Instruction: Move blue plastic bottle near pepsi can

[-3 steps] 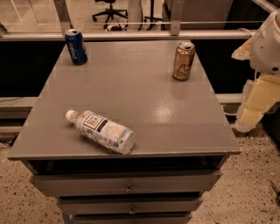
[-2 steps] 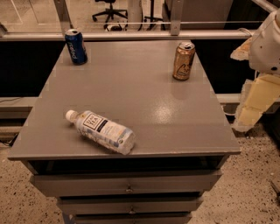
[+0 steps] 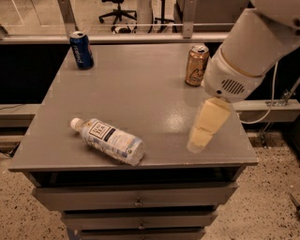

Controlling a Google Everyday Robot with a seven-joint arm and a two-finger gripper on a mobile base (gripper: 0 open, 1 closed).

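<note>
The blue plastic bottle [image 3: 110, 140] lies on its side near the front left of the grey table [image 3: 145, 89], its white cap pointing left. The pepsi can [image 3: 81, 50] stands upright at the far left corner. My gripper [image 3: 200, 138], cream-coloured, hangs from the big white arm [image 3: 243, 51] over the front right of the table, well to the right of the bottle and touching nothing.
A gold can [image 3: 196, 65] stands upright at the far right of the table, just behind my arm. Drawers [image 3: 136, 199] sit below the table's front edge. A rail [image 3: 140, 37] and an office chair [image 3: 119, 11] are behind.
My arm has swung in from the right side and now reaches over the table's front right. The bottle and both cans have not moved.
</note>
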